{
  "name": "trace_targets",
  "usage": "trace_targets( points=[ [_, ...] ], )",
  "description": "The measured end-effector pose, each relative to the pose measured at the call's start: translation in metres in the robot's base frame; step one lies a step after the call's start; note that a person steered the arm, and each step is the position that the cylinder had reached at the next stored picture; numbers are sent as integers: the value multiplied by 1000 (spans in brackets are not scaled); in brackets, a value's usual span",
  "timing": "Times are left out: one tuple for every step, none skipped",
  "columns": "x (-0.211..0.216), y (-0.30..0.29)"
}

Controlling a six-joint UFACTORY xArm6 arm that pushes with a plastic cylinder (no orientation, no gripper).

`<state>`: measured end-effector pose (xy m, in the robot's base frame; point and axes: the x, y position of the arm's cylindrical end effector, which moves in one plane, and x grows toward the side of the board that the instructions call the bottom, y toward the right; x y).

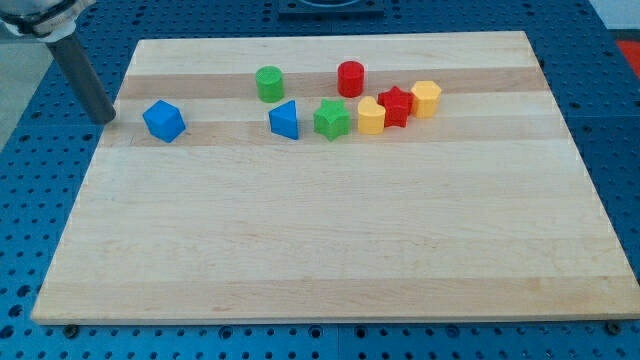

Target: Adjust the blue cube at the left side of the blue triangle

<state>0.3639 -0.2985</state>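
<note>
The blue cube [163, 120] sits near the board's left edge in the upper part of the view. The blue triangle [285, 120] lies to its right, with a wide gap of bare wood between them. My tip [105, 120] is at the board's left edge, just left of the blue cube and a short gap away from it. The rod slants up to the view's top left corner.
A green cylinder [268, 83] stands above the triangle. A green star [331, 119] sits just off the triangle's right side. Further right are a red cylinder [350, 78], a yellow block [371, 116], a red star [396, 106] and a yellow block [426, 98]. The wooden board [330, 250] lies on a blue pegboard table.
</note>
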Motion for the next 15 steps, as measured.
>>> trace_targets(
  points=[
    [11,30],
    [11,81],
    [11,123],
    [11,127],
    [47,92],
    [72,70],
    [61,70],
    [42,77],
    [33,86],
    [29,112],
    [28,136],
    [27,150],
    [25,155],
    [25,158],
    [24,163]
  ],
)
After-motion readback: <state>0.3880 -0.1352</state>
